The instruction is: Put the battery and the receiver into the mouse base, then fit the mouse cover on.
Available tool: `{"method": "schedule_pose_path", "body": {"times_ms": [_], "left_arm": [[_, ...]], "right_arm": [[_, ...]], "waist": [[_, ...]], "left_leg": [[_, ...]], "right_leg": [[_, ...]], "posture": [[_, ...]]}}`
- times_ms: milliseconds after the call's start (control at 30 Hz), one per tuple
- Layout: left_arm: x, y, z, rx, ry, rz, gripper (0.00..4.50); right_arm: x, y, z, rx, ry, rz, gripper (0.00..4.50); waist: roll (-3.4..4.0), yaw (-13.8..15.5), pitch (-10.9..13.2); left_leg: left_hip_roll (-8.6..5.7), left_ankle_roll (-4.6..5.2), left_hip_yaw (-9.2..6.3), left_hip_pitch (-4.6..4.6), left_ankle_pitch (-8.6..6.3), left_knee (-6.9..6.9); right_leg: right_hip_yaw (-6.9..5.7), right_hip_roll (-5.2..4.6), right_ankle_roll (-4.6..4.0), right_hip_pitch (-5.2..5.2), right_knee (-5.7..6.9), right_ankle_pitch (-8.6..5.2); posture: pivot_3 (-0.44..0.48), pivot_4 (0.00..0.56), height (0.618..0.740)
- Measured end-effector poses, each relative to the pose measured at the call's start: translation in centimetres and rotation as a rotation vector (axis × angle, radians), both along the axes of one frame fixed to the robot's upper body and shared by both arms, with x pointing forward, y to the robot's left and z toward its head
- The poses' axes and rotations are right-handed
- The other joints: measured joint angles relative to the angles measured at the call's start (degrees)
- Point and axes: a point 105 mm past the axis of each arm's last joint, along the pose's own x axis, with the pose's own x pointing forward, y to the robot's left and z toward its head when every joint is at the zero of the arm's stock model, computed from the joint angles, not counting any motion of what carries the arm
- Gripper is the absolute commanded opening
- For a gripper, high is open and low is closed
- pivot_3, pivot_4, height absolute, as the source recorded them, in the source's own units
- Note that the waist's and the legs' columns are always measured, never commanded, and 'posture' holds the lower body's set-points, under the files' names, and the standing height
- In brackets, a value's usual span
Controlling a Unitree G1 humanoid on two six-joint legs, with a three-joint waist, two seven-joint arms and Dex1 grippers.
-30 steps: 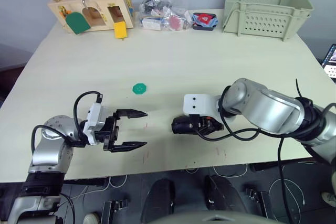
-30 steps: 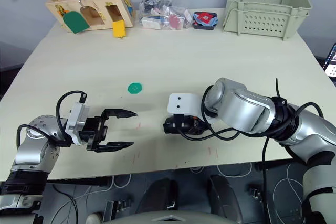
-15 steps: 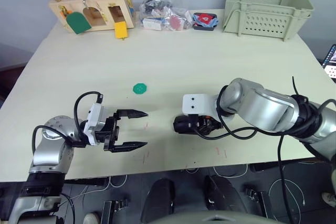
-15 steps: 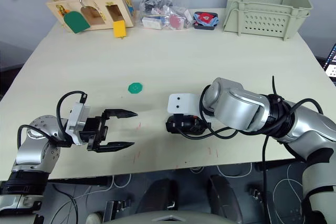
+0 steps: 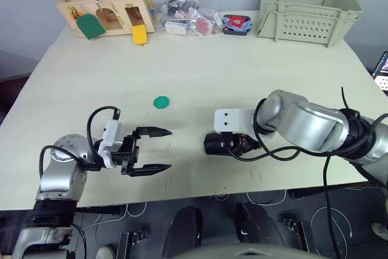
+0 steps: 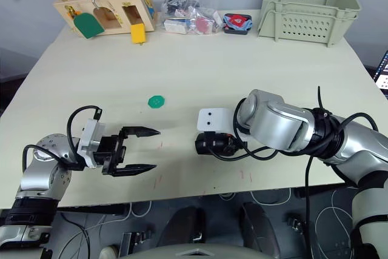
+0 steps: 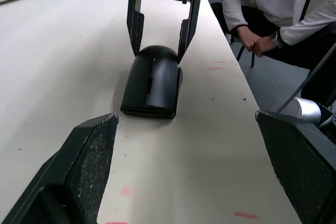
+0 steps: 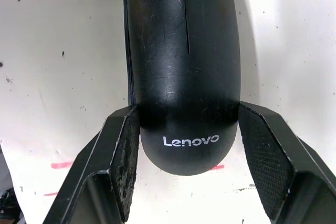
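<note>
Squeezing evenly would seat the mouse cover (image 8: pixel 181 51) the right hand (image 8: pixel 184 145) grips; left hand (image 5: pixel 151 149) gapes.

Head stereo pair looks forward and down over the table (image 5: pixel 200 71), both eyes sharing the whole tabletop. Left wrist camera looks low along the table toward the mouse (image 7: pixel 152 80). Right wrist camera sits close above the same mouse, facing down.

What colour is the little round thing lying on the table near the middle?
Green. The disc shows best in the left eye view.
</note>
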Motion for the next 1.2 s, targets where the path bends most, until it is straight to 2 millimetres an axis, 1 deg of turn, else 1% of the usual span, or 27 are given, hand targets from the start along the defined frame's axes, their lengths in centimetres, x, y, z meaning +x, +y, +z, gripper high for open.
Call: {"method": "schedule_pose_path", "body": {"times_ms": [233, 1200], "left_arm": [[-0.13, -0.38, 0.0, 0.003, 0.004, -0.016, 4.5], [-0.12, -0.39, -0.01, 0.003, 0.009, -0.014, 4.5]], "right_arm": [[-0.09, -0.04, 0.05, -0.005, 0.002, -0.006, 2.45], [-0.04, 0.49, -0.26, 0.003, 0.013, -0.025, 2.45]], "waist": [[0.0, 0.01, 0.0], [0.0, -0.12, 0.0]], "left_leg": [[0.0, 0.0, 0.0, 0.0, 0.0, 0.0], [0.01, 0.0, -0.01, 0.0, 0.0, 0.0]], "right_leg": [[0.0, 0.0, 0.0, 0.0, 0.0, 0.0], [-0.01, 0.01, 0.0, 0.0, 0.0, 0.0]], "posture": [[0.0, 0.15, 0.74], [0.0, 0.15, 0.74]]}}
